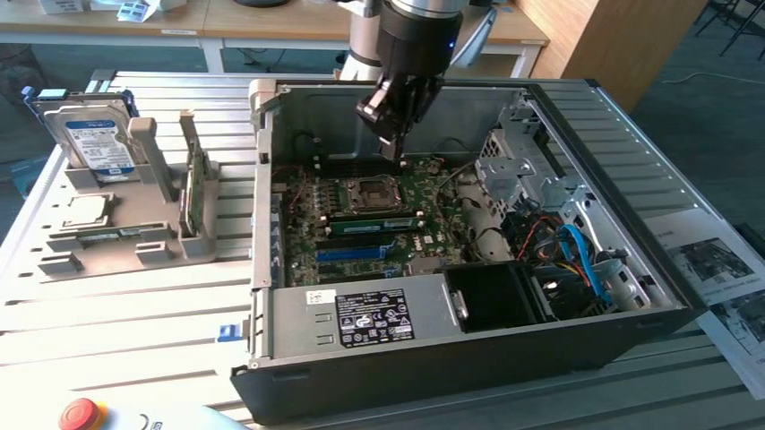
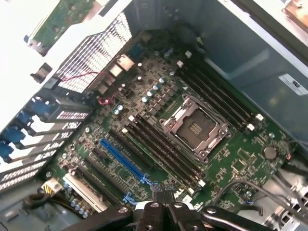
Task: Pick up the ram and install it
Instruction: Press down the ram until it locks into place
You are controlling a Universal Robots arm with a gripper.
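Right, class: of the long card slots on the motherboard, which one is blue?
The blue slot lies one black card slot away from the black memory slots. The other card slots are black, except for a white slot.

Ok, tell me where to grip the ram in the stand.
Probably the upper long edge of the ram, pinched across its two flat faces, coming from straight above. It stands on edge in the grey stand, so its lower edge sits in the stand and only the top looks free.

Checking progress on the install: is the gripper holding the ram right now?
No. The gripper hangs shut and empty above the motherboard, while the ram stands in its holder outside the case.
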